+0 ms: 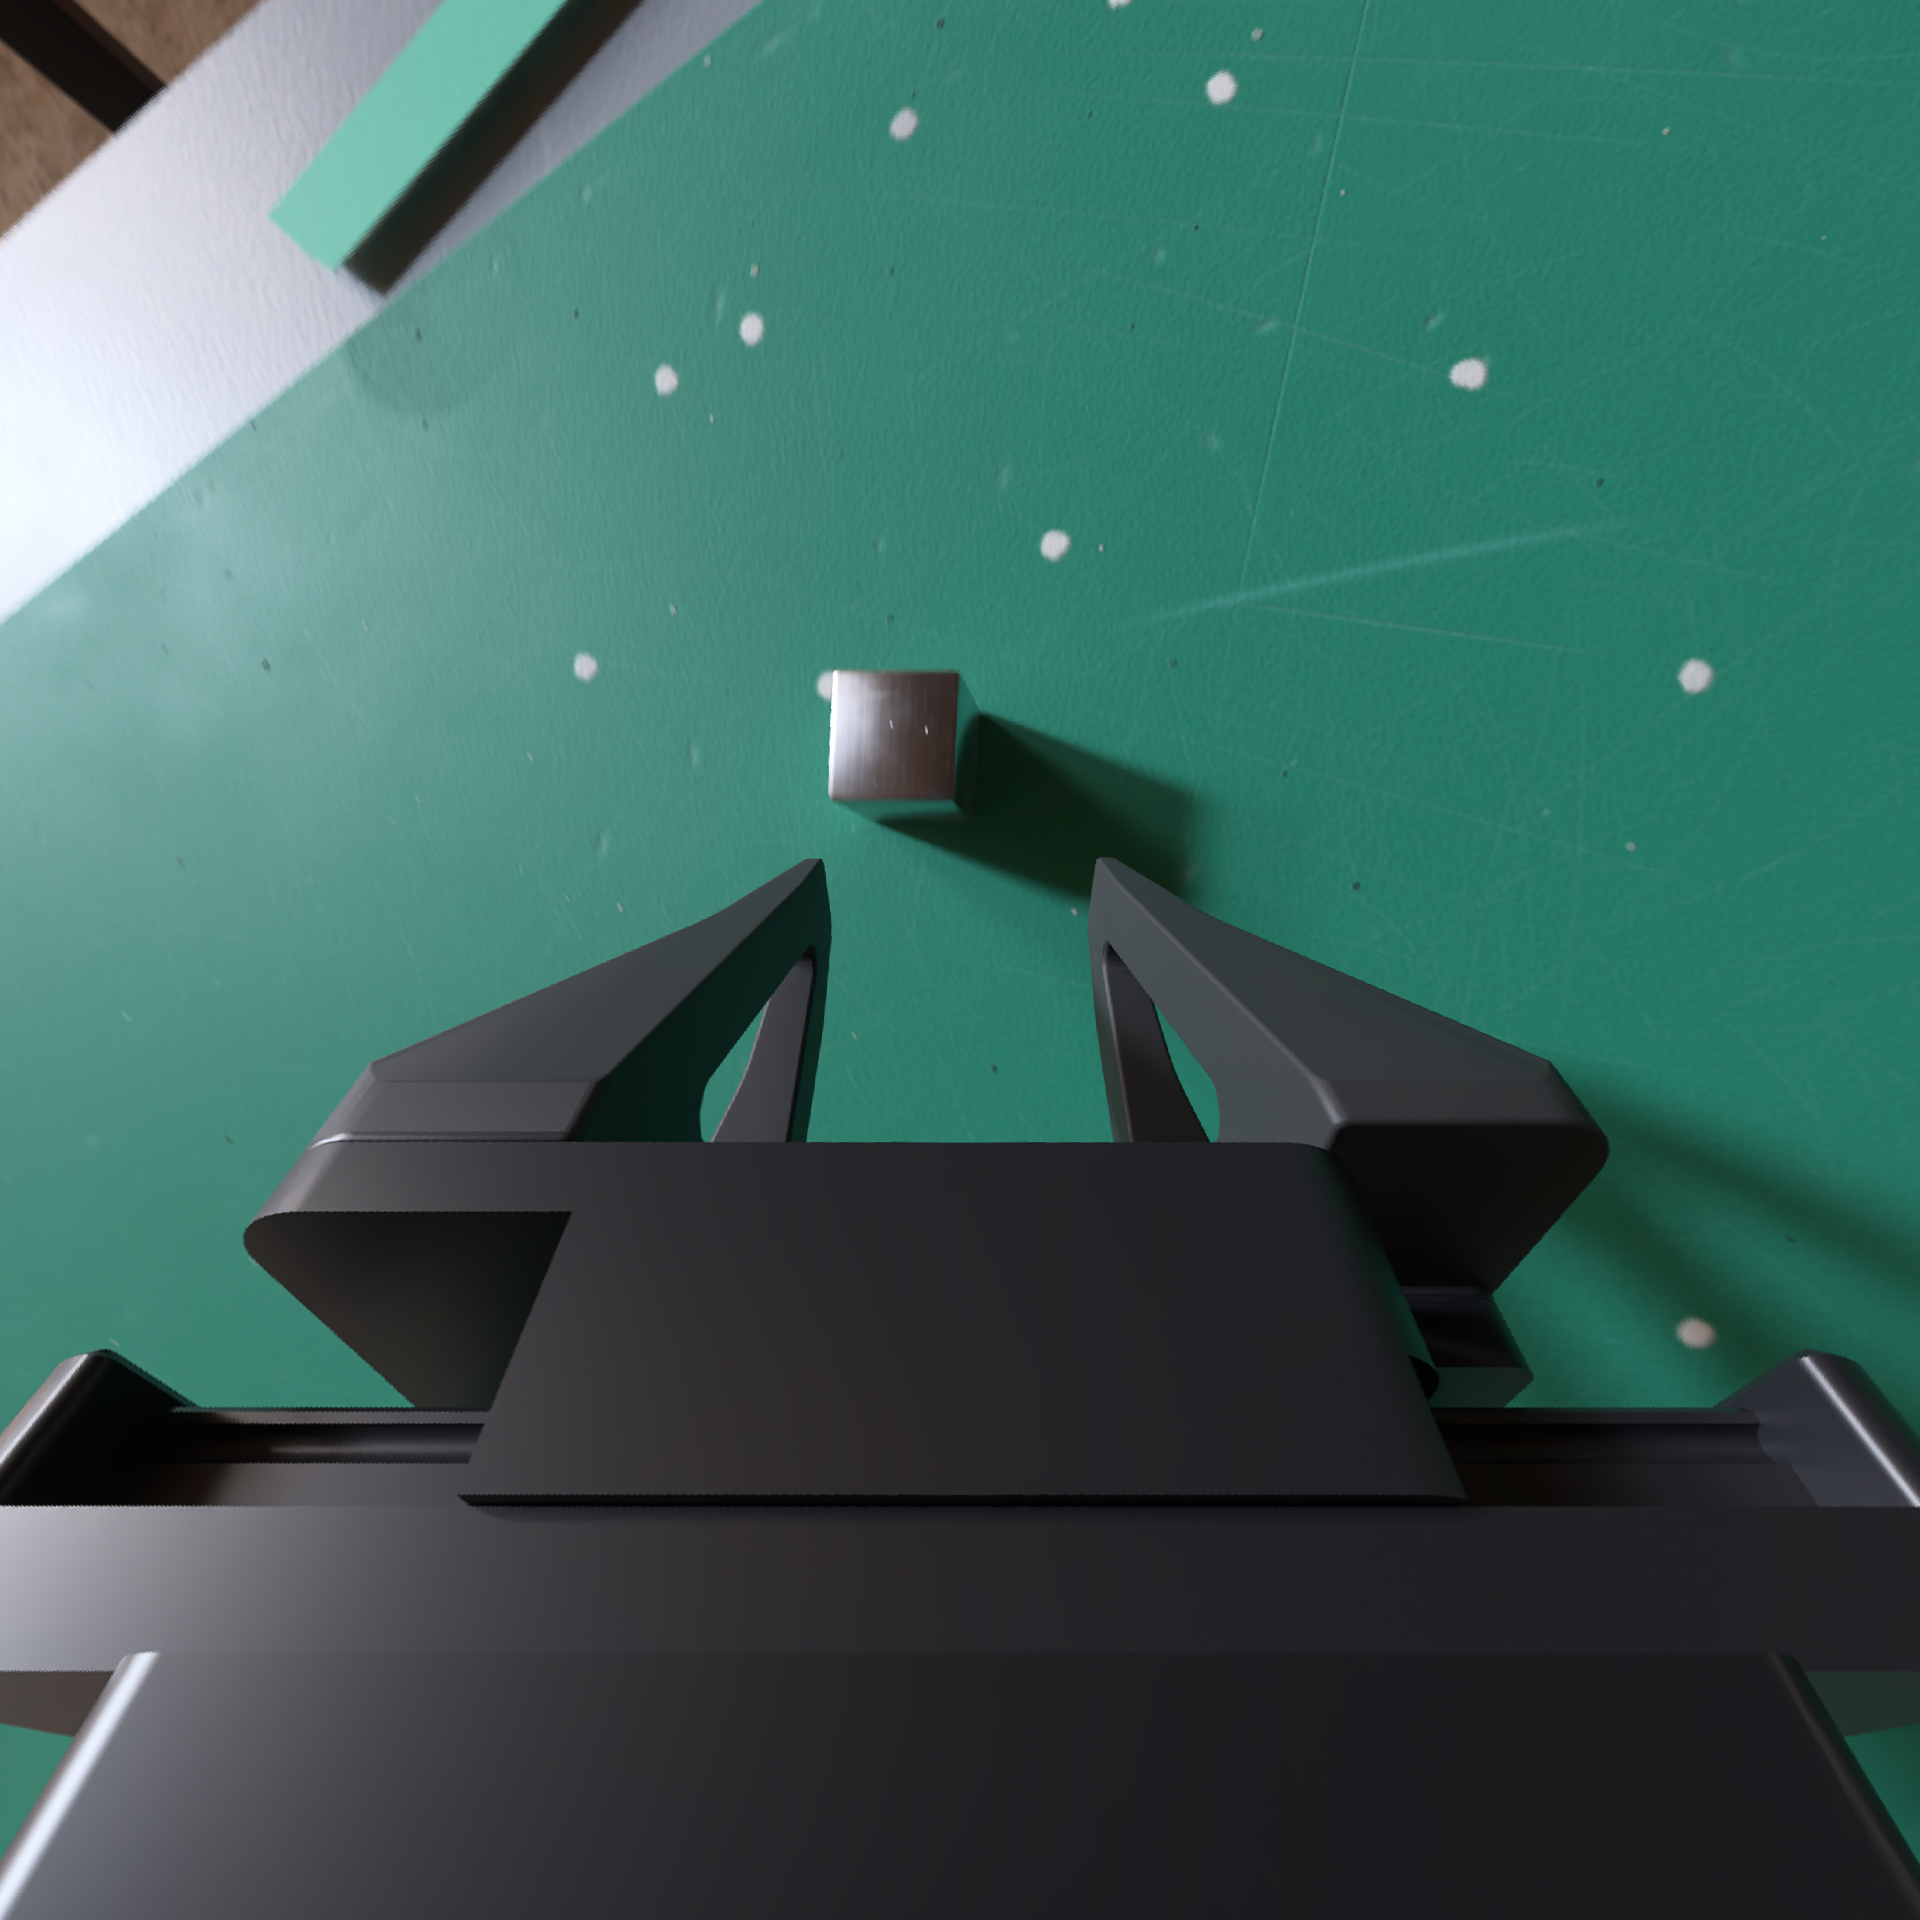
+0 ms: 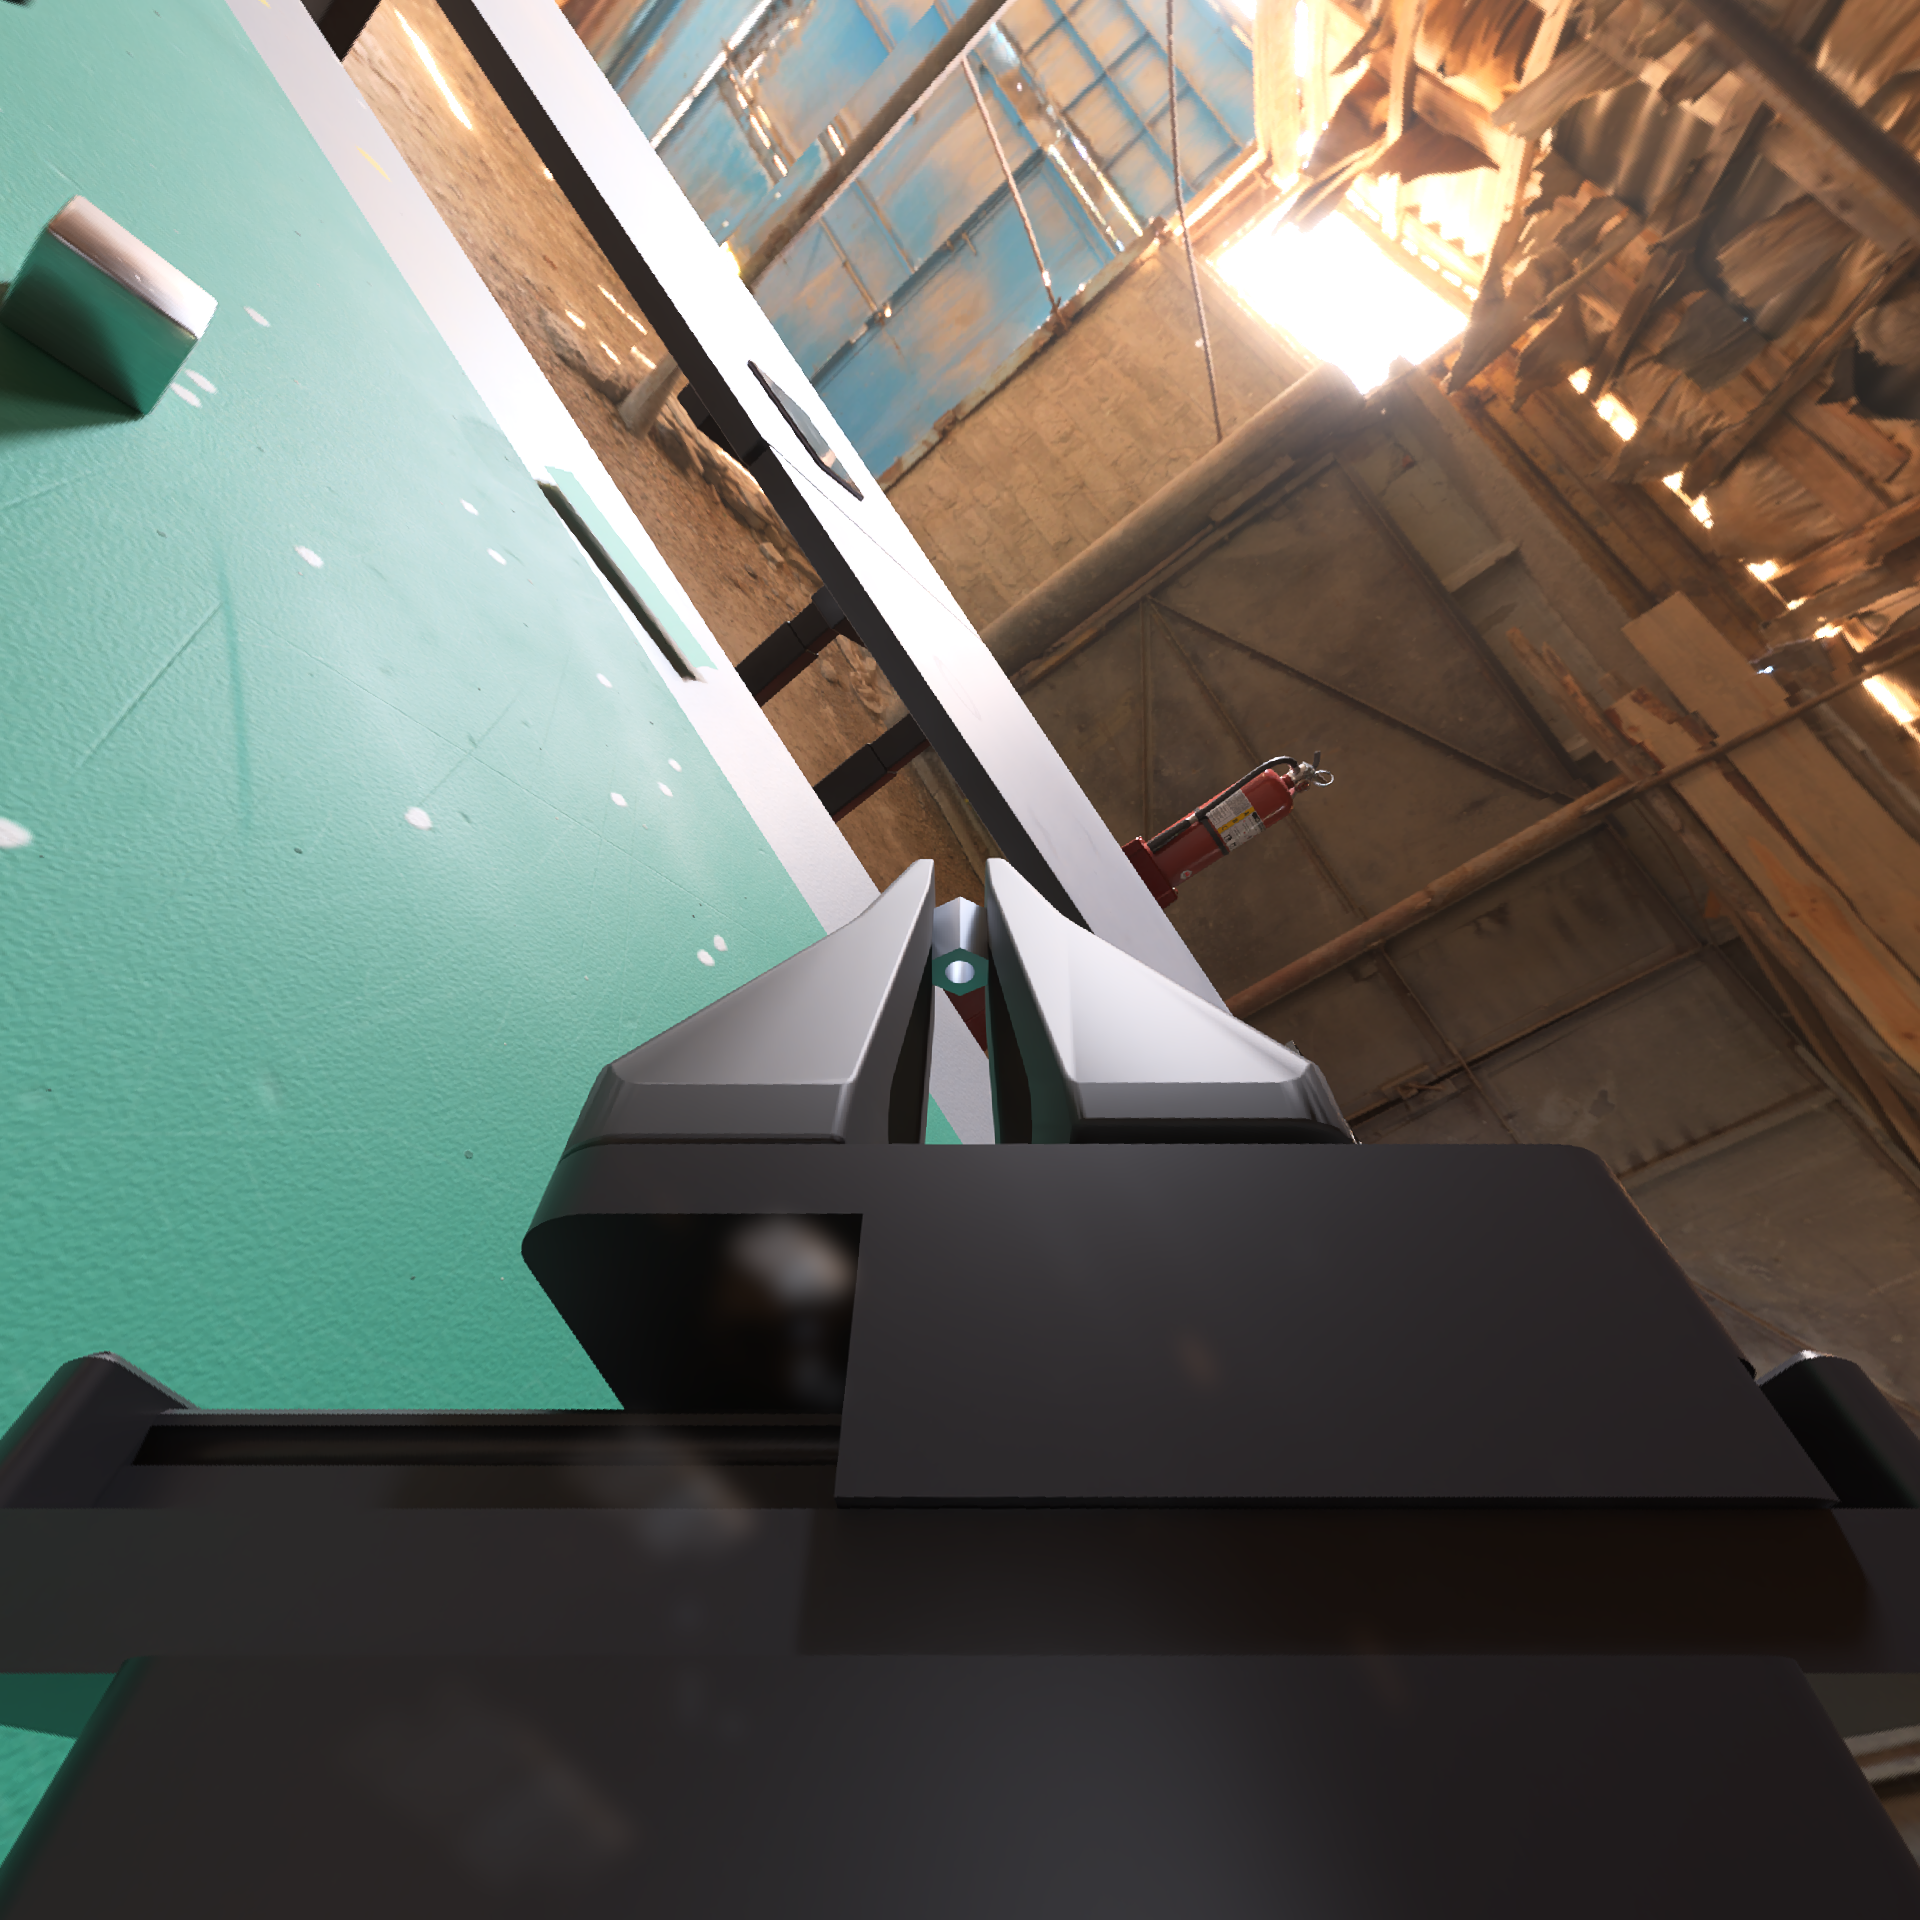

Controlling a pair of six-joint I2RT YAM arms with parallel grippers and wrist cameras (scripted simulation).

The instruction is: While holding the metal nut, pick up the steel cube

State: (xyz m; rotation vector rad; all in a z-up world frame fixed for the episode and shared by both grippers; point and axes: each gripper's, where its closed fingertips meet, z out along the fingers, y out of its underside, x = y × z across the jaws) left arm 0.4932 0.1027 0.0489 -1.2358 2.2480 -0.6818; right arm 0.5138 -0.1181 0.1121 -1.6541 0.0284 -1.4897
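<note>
In the left wrist view a small steel cube (image 1: 896, 740) sits on the green mat (image 1: 1455, 623), a little ahead of my left gripper (image 1: 958, 868) and slightly left of its gap. The left gripper is open and empty, above the mat. In the right wrist view my right gripper (image 2: 959, 873) is shut on a small metal nut (image 2: 958, 970), which is held between the fingers with its hole facing the camera, raised off the mat. The steel cube also shows in the right wrist view (image 2: 104, 301) at the upper left on the mat.
The mat carries scattered white specks. A green slab with a dark slot (image 1: 416, 156) lies near the mat's far left edge beside the grey table border (image 1: 135, 312). In the right wrist view the table edge (image 2: 748, 727) runs diagonally, with a red fire extinguisher (image 2: 1226, 821) beyond.
</note>
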